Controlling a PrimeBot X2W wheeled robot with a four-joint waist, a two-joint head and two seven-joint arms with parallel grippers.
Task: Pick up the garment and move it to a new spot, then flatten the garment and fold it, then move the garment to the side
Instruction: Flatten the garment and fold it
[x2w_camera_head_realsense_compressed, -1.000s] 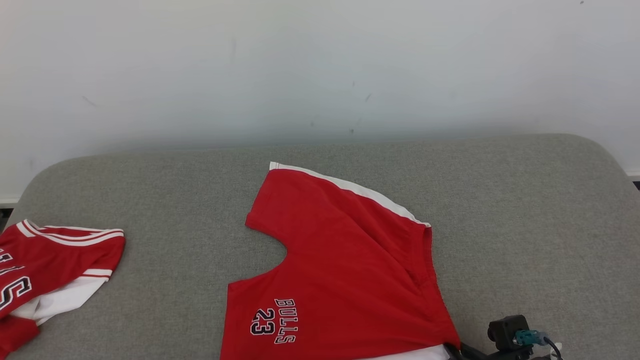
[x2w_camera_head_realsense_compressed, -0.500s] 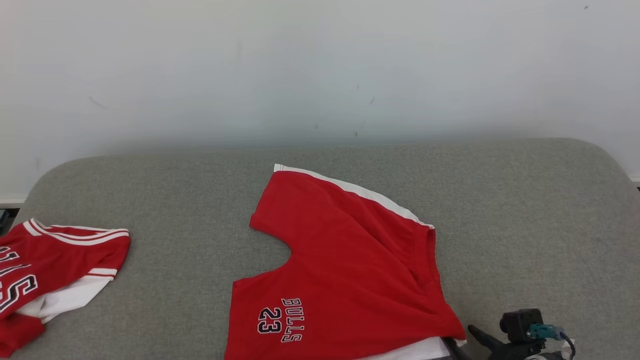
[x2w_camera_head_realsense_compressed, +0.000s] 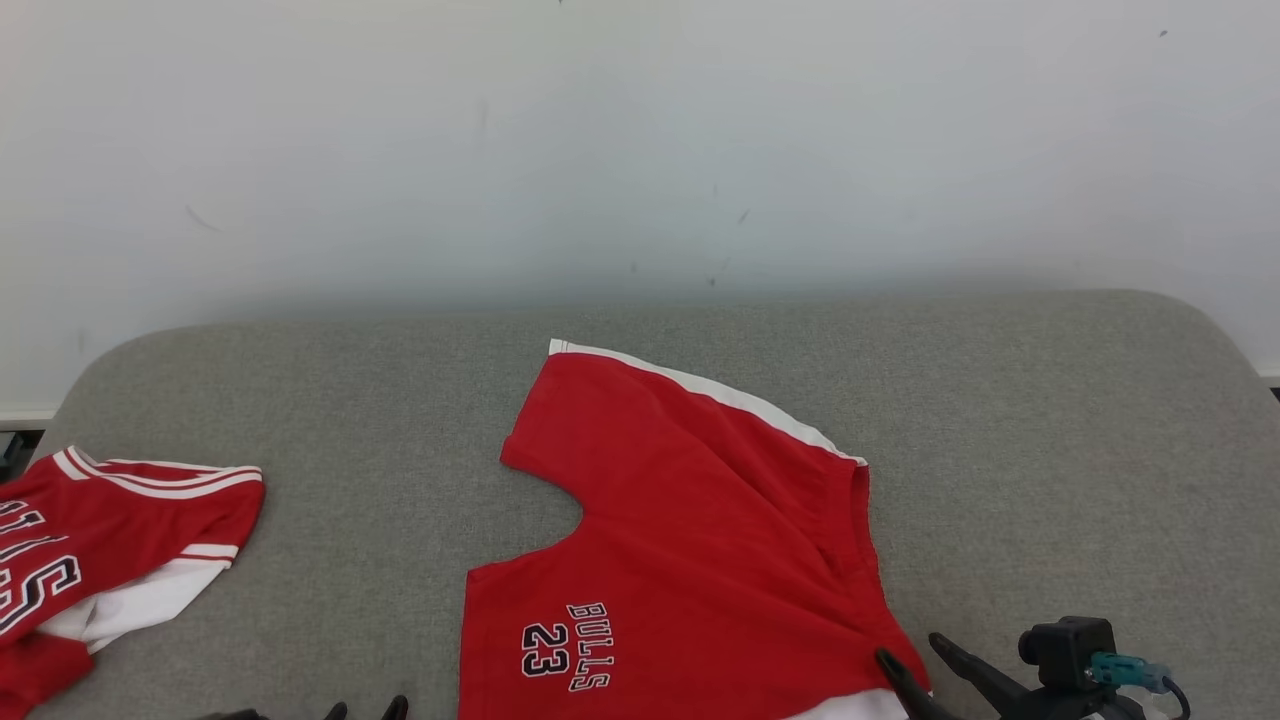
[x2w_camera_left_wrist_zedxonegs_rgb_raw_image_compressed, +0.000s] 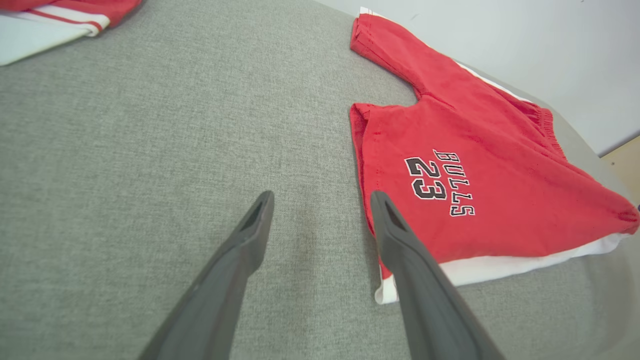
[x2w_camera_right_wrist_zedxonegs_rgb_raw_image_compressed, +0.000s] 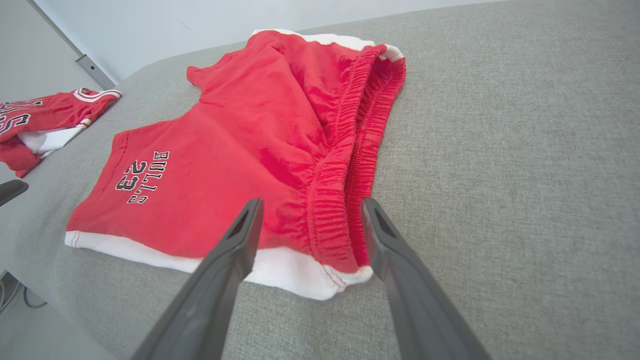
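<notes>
Right wrist view shows right fingers (x2w_camera_right_wrist_zedxonegs_rgb_raw_image_compressed: 220, 280) spread empty at the waistband of the shorts (x2w_camera_right_wrist_zedxonegs_rgb_raw_image_compressed: 240, 150), left fingers (x2w_camera_left_wrist_zedxonegs_rgb_raw_image_compressed: 230, 270) likewise by the hem, so folding probably comes next and needs both edges pinched.

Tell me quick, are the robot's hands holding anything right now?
Left gripper: open, holding nothing, beside the red shorts.
Right gripper: open, holding nothing, at the waistband end of the shorts.
</notes>
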